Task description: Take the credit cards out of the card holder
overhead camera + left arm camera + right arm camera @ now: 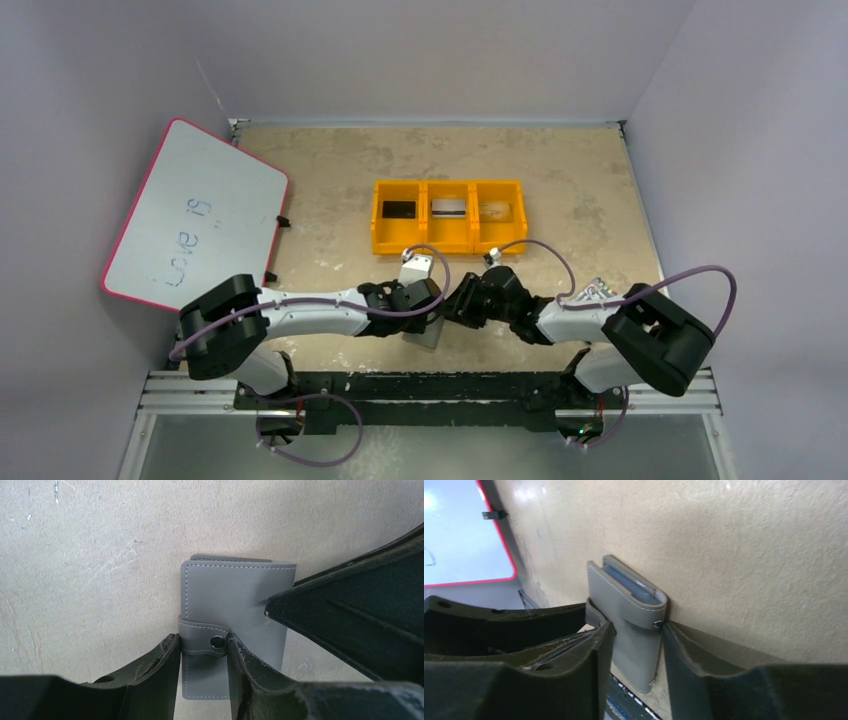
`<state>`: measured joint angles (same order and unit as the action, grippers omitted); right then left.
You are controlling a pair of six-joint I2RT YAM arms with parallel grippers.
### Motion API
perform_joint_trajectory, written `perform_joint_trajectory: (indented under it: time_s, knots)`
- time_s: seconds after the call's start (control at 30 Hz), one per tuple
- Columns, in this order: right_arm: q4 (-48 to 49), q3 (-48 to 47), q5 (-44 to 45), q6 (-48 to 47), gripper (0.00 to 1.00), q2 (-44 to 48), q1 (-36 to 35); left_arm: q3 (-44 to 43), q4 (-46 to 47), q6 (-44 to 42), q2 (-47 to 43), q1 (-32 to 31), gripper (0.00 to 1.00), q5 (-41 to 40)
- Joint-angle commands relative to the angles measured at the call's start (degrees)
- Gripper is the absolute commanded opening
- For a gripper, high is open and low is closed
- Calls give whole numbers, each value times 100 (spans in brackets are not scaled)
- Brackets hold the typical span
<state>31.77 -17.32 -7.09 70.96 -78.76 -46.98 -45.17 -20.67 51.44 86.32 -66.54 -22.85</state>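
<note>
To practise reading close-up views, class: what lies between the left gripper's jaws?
The snap tab of the small dark-grey folding card holder sits between the left gripper's jaws; the left wrist view shows it.

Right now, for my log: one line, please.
card holder: snapped shut | left gripper: jaws astride snap tab | right gripper: jaws flanking holder | credit cards: in card holder

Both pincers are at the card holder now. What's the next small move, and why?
Probably close the left pincer onto the snap tab and peel it up. The card holder is snapped shut, so no card can come out yet. The left pincer straddles the tab, and the right pincer appears to pinch the holder, steadying it.
</note>
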Motion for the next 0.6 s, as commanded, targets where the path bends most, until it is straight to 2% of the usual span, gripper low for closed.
perform_joint_trajectory:
  time_s: [0.0,0.23,0.4,0.57]
  knots:
    - [-395,-289,170,-174,37,-70,-33,-188,352,83,-106,-42,26,195]
    - [-1202,-663,882,-799,0,124,-13,-45,538,185,-555,54,20,60]
    - [-1519,-809,955,-1140,0,58,-1,153,522,399,-905,268,21,-100]
    - [-1757,-904,946,-1426,0,-28,102,244,247,645,-1041,380,35,-408]
